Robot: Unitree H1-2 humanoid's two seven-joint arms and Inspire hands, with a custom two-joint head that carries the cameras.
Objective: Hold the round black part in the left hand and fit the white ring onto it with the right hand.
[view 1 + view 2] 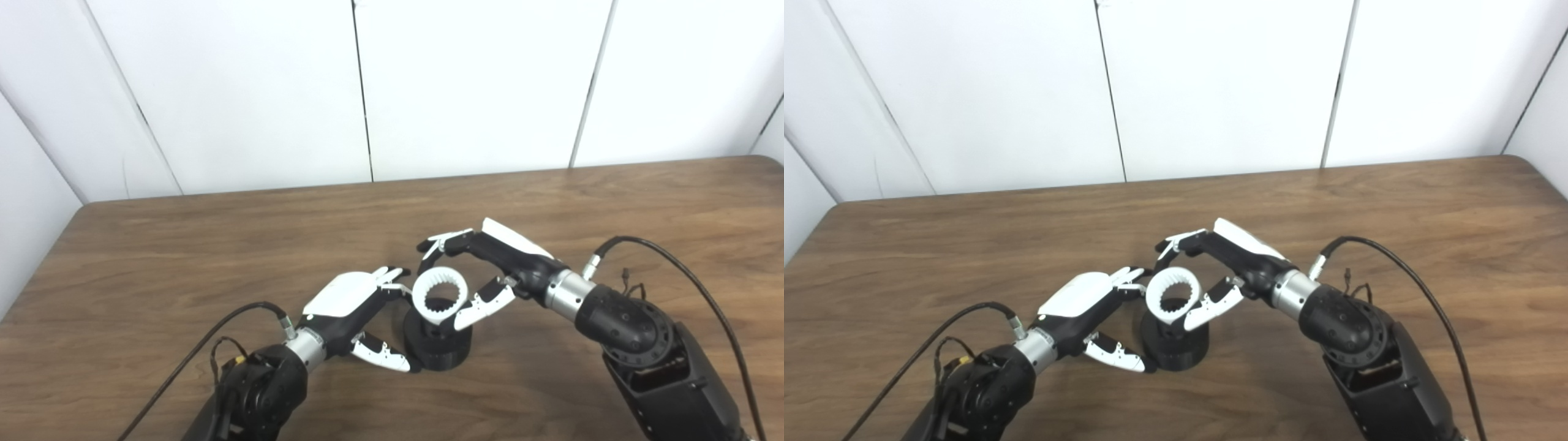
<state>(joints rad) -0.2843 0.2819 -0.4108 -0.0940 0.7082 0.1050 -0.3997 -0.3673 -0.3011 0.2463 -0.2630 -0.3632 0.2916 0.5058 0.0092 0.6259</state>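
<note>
The round black part [438, 347] stands on the wooden table [184, 257] near the front, with a narrower neck rising from a wide base. My left hand [358, 309] is open at its left, thumb low against the base and fingers reaching behind. The white ring [438, 295], toothed on its inside, sits tilted over the top of the black part. My right hand [490, 269] is shut on the ring, fingers curled over its far side and thumb on its near right edge.
Black cables run from both wrists across the table, one at the left [202, 349] and one at the right [686, 275]. White wall panels [465, 86] stand behind the table's far edge.
</note>
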